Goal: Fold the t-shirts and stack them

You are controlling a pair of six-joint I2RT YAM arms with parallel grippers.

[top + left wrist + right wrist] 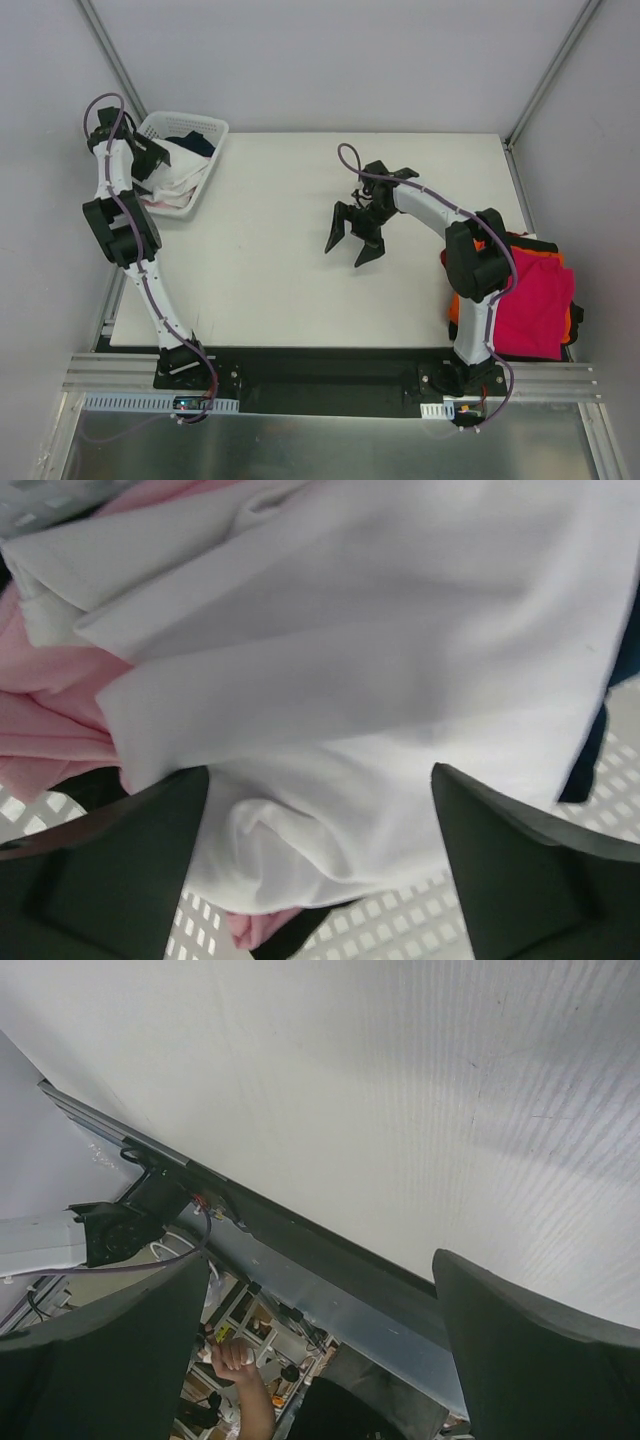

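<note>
Left gripper (320, 780) stood wide open over the white t-shirt (380, 680) in the basket (200, 119). Right gripper (352, 240) was wide, empty, well apart from the basket. Risk: a pinch could catch the pink t-shirt (50, 680) too, dragging both out.

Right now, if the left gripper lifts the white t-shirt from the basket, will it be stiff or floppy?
Probably floppy: the white t-shirt lies in soft folds, so it should sag from a pinch. It looks thin, so it is likely light. It overlaps the pink shirt in the basket, which may drag along.
</note>
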